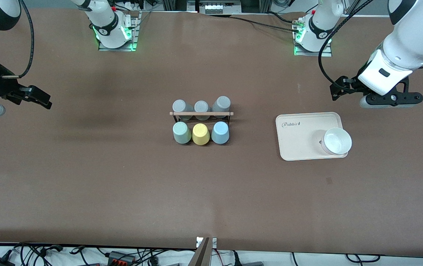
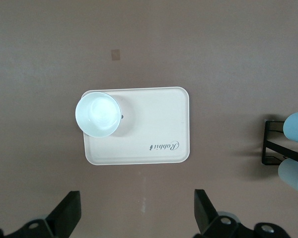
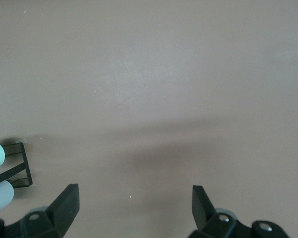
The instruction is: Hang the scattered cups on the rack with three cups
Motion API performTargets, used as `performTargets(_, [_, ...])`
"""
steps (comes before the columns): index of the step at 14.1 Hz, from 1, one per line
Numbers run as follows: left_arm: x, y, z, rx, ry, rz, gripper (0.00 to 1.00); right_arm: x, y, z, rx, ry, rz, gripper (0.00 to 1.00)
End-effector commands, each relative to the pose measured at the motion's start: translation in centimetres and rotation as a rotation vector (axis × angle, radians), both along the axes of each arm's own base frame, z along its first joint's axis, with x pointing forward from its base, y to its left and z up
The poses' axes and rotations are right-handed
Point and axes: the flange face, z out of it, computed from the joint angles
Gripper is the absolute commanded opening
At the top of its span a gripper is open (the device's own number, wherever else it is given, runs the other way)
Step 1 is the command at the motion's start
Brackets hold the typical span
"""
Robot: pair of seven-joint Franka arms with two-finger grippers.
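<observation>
Mint cup [image 1: 181,132] and blue cup [image 1: 220,132] hung on rack [image 1: 201,113], frame centre; left gripper [image 2: 137,213] and right gripper [image 3: 134,210] spread wide, empty, over bare table.

beige tray [image 1: 300,142], the word "Rabbit" in script (near one corner), no other legible text

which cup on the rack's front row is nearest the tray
The light blue cup: it hangs at the row's end toward the left arm, closest to the tray. The yellow cup is in the middle, the mint cup farthest.
</observation>
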Motion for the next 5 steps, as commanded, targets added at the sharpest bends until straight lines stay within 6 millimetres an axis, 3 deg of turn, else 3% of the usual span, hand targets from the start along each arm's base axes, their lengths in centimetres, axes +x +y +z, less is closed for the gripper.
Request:
performTargets(1, [-0.08,0.03,0.57,-0.020,0.003,-0.014,1.00,0.21,0.31,1.28,-0.004,-0.004,0.017,1.00])
performTargets(5, [-0.07,0.03,0.64,-0.020,0.002,-0.016,1.00,0.08,-0.04,1.29,-0.003,0.009,0.021,1.00])
